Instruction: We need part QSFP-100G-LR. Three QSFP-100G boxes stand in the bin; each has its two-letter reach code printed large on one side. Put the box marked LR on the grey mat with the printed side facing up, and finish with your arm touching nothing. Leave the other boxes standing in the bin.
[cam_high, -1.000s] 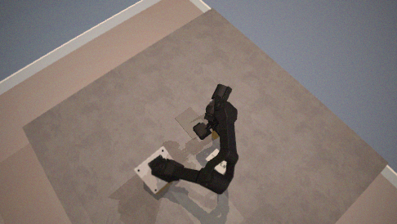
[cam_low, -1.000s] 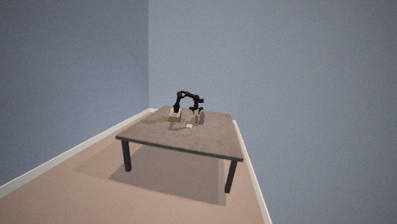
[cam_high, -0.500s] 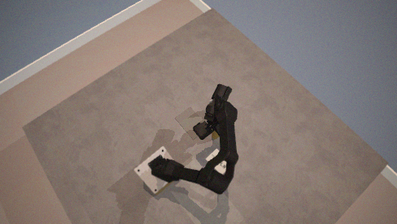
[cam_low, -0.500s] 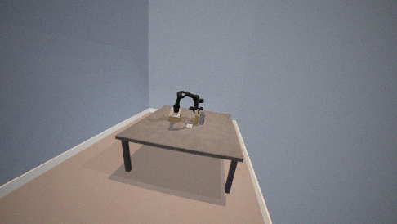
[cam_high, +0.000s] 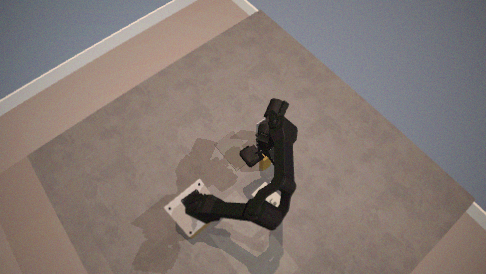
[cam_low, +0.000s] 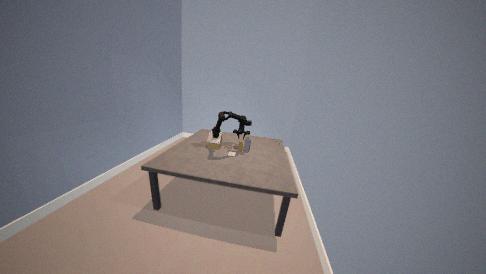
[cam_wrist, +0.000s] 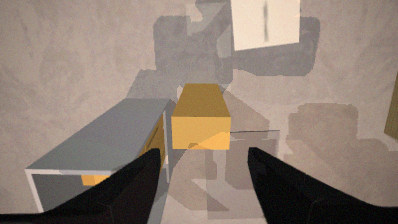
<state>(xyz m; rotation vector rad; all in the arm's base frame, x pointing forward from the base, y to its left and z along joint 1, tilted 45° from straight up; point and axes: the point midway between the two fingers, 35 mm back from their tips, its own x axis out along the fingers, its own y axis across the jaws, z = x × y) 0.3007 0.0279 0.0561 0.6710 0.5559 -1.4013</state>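
My gripper (cam_wrist: 204, 155) (cam_low: 242, 137) is partly open and empty, fingers pointing down. A yellow box (cam_wrist: 201, 132) (cam_high: 264, 163) (cam_low: 240, 146) stands upright outside the bin, just past my fingertips in the wrist view, with a gap on each side. No print shows on its visible faces. The grey bin (cam_wrist: 110, 135) (cam_low: 247, 145) stands close to its left in the wrist view. Yellow box parts (cam_wrist: 155, 140) show inside, one with a dark mark; their number and codes cannot be told. The grey mat (cam_wrist: 237, 202) (cam_high: 231, 156) lies flat beside the standing box, partly shadowed.
A white card (cam_wrist: 265, 25) (cam_high: 272, 200) (cam_low: 232, 154) with dark marks lies on the table beyond the standing box in the wrist view. My arm's base stands on a white-topped block (cam_high: 175, 210) (cam_low: 214, 145). My arm hides much of the bin in the top view.
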